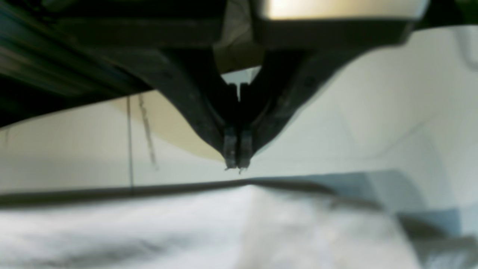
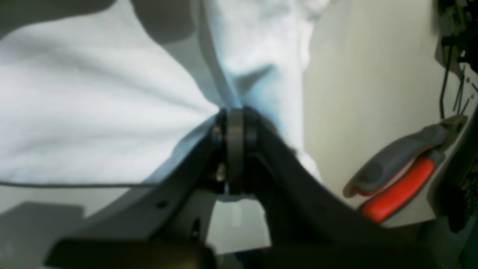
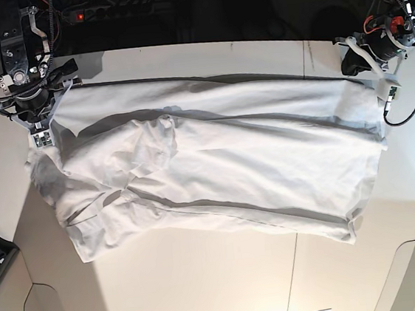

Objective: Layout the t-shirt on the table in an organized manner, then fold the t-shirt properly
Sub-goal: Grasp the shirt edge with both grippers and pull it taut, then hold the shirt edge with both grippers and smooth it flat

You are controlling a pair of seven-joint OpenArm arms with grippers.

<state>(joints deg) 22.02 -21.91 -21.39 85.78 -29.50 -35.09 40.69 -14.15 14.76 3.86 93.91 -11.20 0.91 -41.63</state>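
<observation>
The white t-shirt [image 3: 216, 169] lay spread wide across the far half of the table [image 3: 207, 289], reaching from the left side almost to the right side. It was not flat yet. It had big wrinkles, and a bunched lump sat on its left part. The right gripper [image 2: 234, 123], at the far left corner of the cloth, was pinched tight on a bit of the t-shirt. The left gripper [image 1: 237, 149] was at the far right edge, and its jaws were pressed together, with nothing seen between them. It hung just above the cloth edge. So the laying-out step looked partly done, since the shirt was opened up but still lumpy. No fold looked started. Some red-handled pliers [image 2: 399, 179] lay on the table near the right gripper.
</observation>
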